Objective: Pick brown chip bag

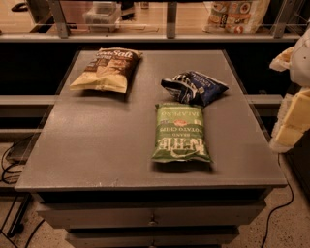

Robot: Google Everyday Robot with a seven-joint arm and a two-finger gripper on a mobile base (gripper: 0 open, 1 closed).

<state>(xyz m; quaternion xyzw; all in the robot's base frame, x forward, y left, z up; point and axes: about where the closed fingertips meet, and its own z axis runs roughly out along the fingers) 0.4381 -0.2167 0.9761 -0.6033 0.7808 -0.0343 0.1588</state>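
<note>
- Brown chip bag (106,69) lies flat on the far left part of the desk (97,145), well apart from the gripper (293,118) and untouched by it.
- The gripper shows as pale white and yellowish parts at the right edge of the view, beside the desk's right side and off its top; it is partly cut off by the frame, and I cannot tell whether it is open or closed. It holds nothing that can be seen.
- Nearest to the gripper is a dark blue chip bag (193,87), crumpled, on the far right part of the desk.
- Just in front of the blue bag, close to it, lies a green chip bag (180,133), flat, with its print upside down to the camera; its near end points to the desk's front edge.
- The brown chip bag is across the desk from these two, apart from both, with its tan bottom end toward the left front and its dark top end toward the back.
- The desk is grey with drawers (152,220) below its front edge.
- Behind the desk runs a shelf (145,36) carrying a clear container (101,14) on the left and a pale printed package (237,14) on the right.
- Dark cables (282,203) lie on the floor at the right.
</note>
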